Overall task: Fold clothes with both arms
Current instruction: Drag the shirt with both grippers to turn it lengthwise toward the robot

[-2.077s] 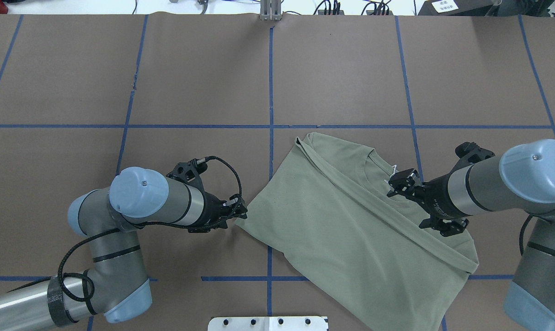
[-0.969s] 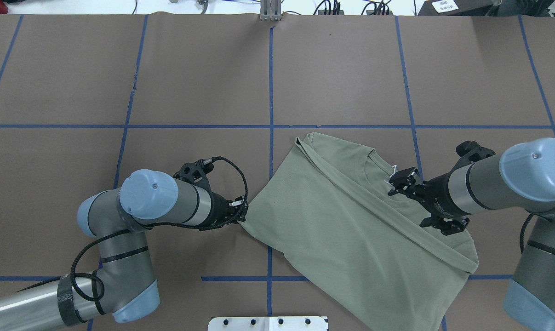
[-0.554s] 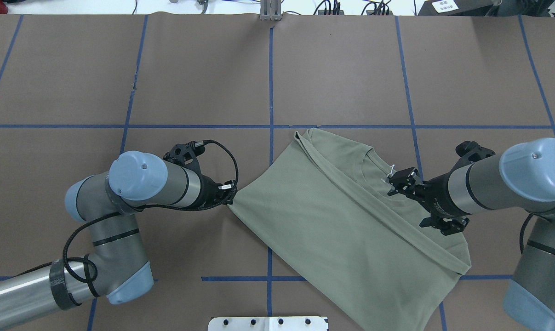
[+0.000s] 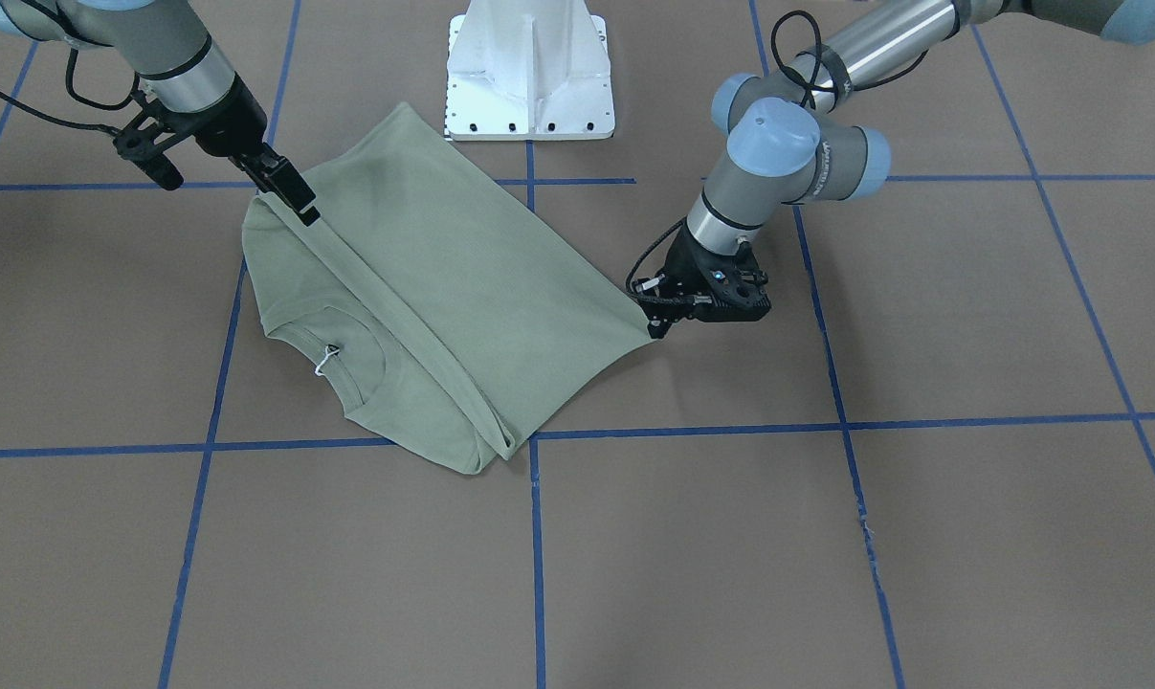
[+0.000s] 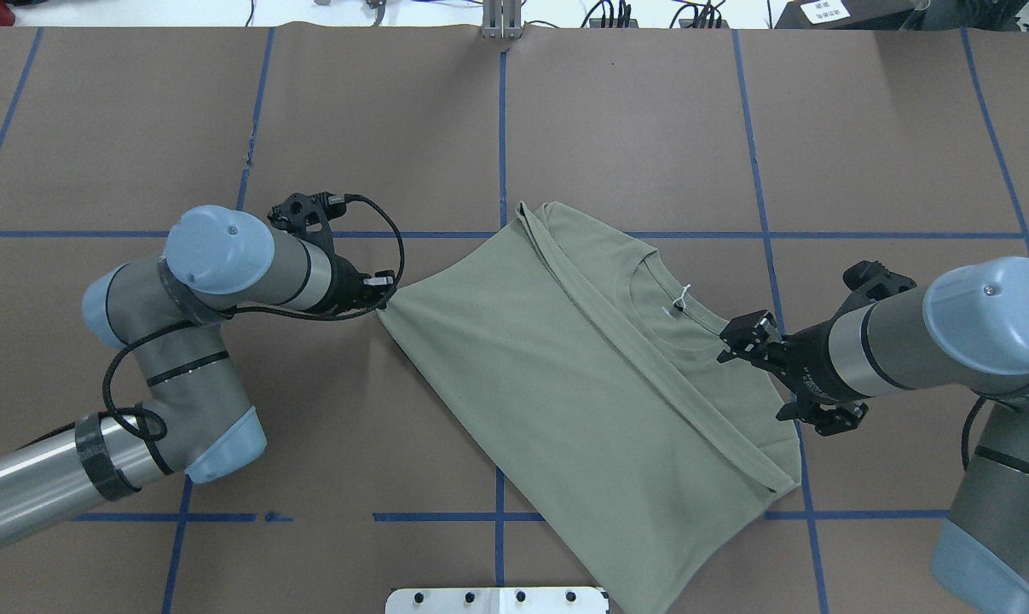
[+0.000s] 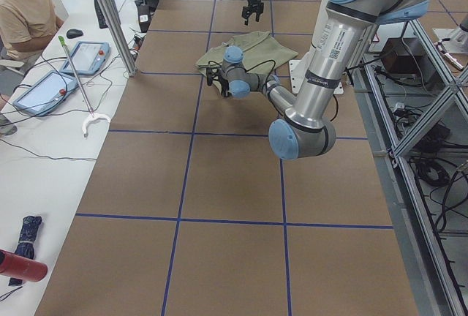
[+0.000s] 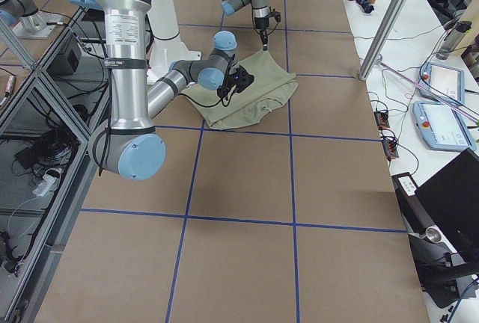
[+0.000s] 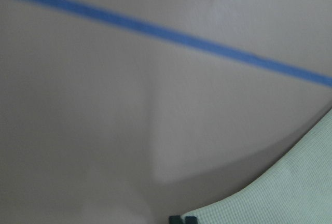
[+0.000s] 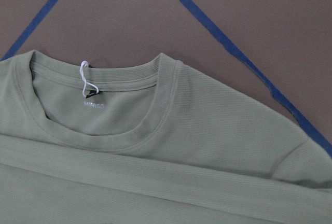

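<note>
The sage-green shirt point(image 5: 582, 384) lies flat on the brown table with one side folded over, its collar point(image 9: 104, 125) and white string tag point(image 5: 683, 294) facing up. My left gripper point(image 5: 384, 297) is shut on the shirt's left corner at table height. That same pinch shows in the front-facing view point(image 4: 655, 328), and cloth fills the lower right of the left wrist view point(image 8: 280, 187). My right gripper point(image 5: 742, 339) hangs open above the shirt's shoulder beside the collar. It holds nothing, and its fingers do not show in the right wrist view.
The white base pedestal point(image 4: 529, 77) stands at the robot's edge of the table, just behind the shirt's long edge. Blue tape lines point(image 5: 501, 128) cross the brown table cover. A person point(image 6: 22, 9) sits at a side desk with tablets, off the table's far edge.
My left gripper reached the shirt's left corner, shut on it, then dragged it left and away from the base. The whole shirt slid under my right gripper, which stayed still.
</note>
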Motion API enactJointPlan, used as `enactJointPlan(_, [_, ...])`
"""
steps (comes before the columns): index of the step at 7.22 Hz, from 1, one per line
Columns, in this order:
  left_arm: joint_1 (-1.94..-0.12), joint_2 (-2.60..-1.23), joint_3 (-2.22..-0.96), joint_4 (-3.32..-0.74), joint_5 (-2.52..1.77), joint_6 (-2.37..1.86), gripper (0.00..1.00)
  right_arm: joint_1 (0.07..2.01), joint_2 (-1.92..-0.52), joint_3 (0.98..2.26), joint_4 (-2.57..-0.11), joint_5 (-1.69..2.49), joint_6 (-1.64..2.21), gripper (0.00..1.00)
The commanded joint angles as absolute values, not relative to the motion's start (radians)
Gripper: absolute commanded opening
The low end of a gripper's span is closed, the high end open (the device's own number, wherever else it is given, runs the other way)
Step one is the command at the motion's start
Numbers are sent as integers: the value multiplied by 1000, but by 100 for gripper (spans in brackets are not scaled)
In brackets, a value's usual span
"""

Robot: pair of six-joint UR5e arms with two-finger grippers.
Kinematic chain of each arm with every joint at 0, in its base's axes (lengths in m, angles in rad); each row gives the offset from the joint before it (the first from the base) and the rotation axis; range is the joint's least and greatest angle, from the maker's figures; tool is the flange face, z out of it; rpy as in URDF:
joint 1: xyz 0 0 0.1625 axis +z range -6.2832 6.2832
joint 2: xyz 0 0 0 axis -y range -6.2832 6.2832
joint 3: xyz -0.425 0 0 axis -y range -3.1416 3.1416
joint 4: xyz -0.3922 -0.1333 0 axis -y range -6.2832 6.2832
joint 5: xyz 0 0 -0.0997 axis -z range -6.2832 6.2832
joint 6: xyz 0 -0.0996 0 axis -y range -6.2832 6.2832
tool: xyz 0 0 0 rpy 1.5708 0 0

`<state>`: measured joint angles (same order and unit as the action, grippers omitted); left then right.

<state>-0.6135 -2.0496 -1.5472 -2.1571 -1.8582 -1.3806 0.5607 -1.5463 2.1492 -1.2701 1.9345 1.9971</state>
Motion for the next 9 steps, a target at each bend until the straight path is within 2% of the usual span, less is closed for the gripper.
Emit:
enactJointPlan(1, [-766, -2165, -1347, -2237, -1862, -1254, 0, 568, -1545, 2151, -1269, 1925, 1996, 100])
enactJointPlan(3, [-827, -2387, -1028, -2377, -1862, -1252, 0, 575, -1510, 2148, -1269, 1904, 1996, 100])
enactJointPlan(5, [-830, -2532, -739, -2553, -1859, -1252, 0, 572, -1481, 2122, -1266, 1887, 1999, 100])
enactJointPlan(6, [-830, -2552, -680, -2583, -1839, -1244, 0, 571, -1447, 2103, -1261, 1867, 2003, 100])
enactJointPlan(9, [-830, -2569, -632, -2618, -1832, -1244, 0, 561, -1349, 2040, -1270, 1847, 2002, 100])
